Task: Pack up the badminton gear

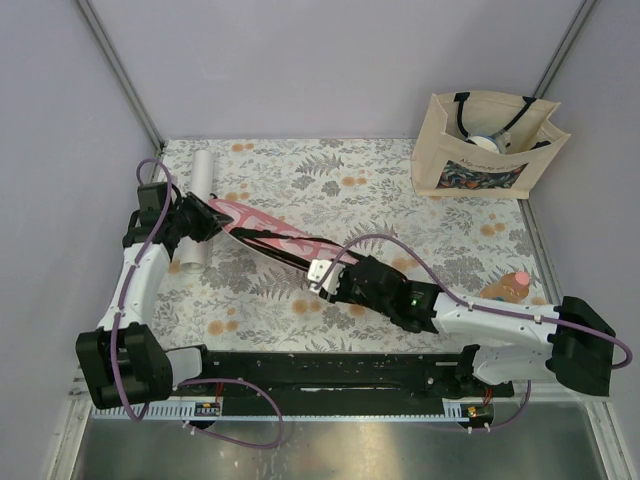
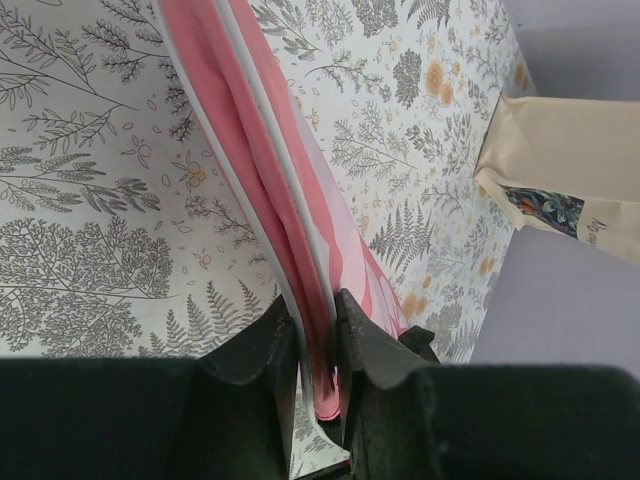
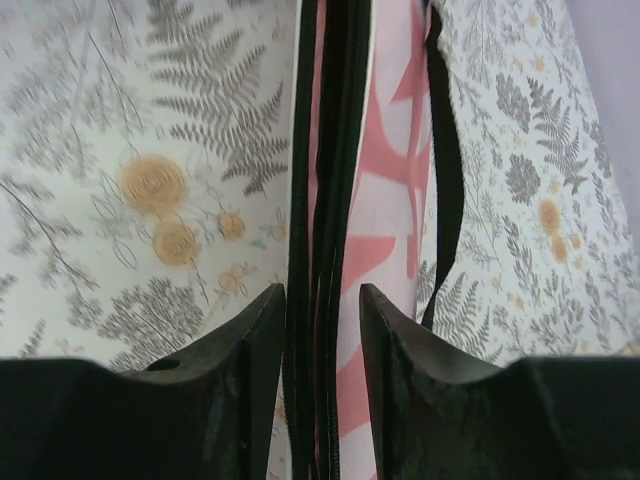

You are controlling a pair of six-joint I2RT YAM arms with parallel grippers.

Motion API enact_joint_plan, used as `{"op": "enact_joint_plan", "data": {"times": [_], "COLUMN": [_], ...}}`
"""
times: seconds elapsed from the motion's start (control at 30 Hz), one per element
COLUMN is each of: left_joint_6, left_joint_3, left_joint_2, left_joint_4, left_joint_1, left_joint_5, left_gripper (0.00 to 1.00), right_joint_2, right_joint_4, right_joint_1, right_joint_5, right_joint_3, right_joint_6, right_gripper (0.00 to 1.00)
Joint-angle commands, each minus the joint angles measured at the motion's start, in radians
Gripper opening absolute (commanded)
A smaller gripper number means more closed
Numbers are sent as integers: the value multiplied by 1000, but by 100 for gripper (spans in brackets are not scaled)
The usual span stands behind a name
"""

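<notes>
Left claw (image 2: 315, 310) is clenched on the far-left end of the racket cover (image 1: 268, 235), which lies diagonally across the counter (image 1: 400, 190). Right claw (image 3: 320, 295) straddles the cover's black-edged near end; it is opening, not gripping. Judged: the ends are taken to steady the cover for loading.

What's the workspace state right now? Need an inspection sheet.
Surface: floral-patterned tablecloth, flat.
Job's things: long pink racket cover with black strap lies diagonally left of centre; white tube beside it at left.
Clutter: beige tote bag with black straps upright at far right; small peach-coloured bottle by right arm.
Grippers: left gripper shut on cover's end; right gripper open astride its black edge.
Cables: purple cables loop along both arms.
Surroundings: pale lilac walls; nothing else seen.
</notes>
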Motion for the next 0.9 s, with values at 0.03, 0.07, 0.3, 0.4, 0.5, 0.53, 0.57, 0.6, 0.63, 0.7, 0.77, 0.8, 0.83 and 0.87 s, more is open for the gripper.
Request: {"op": "enact_joint_plan", "data": {"times": [0.03,0.07,0.3,0.4,0.5,0.53,0.57,0.6,0.63,0.7,0.77,0.8,0.83,0.87], "left_joint_6": [-16,-19,-23,-20,-20,-22,-25,-25,-25,-25,-25,-26,-28,-29], "left_joint_3": [-3,-2,-14,-14,-19,-22,-23,-25,-26,-28,-29,-29,-29,-29], "left_joint_2": [-57,-60,-63,-65,-68,-68,-66,-66,-65,-60,-62,-62,-63,-65], "left_joint_4": [103,106,114,114,112,115,121,123,126,130,130,134,134,134], "left_joint_1": [-3,-3,-4,-3,-3,-3,-3,-3,-3,-3,-3,-3,-3,-3], "left_joint_5": [56,56,59,65,68,68,71,74,74,74,74,74,75,74], "left_gripper": [0,0,0,0,0,0,0,0,0,0,0,0,0,0], "right_joint_2": [9,37,251,319,357,359,362,364,367,377,393,402,416,428], "right_joint_4": [10,16,50,50,16,6,2,-4,-13,-37,-98,-117,-139,-151], "right_joint_1": [-11,-16,-164,-213,-264,-278,-298,-315,-329,-350,-361,-364,-364,-364], "right_joint_5": [-178,-201,-401,-392,-421,-433,-457,-482,-504,-545,-576,-583,-584,-574], "right_joint_3": [202,225,421,461,487,489,486,484,486,489,500,506,513,523], "right_joint_6": [274,299,549,558,558,551,543,535,525,497,460,439,422,413], "right_gripper": [46,46,57,58,59,60,62,63,64,65,65,65,65,65]}}
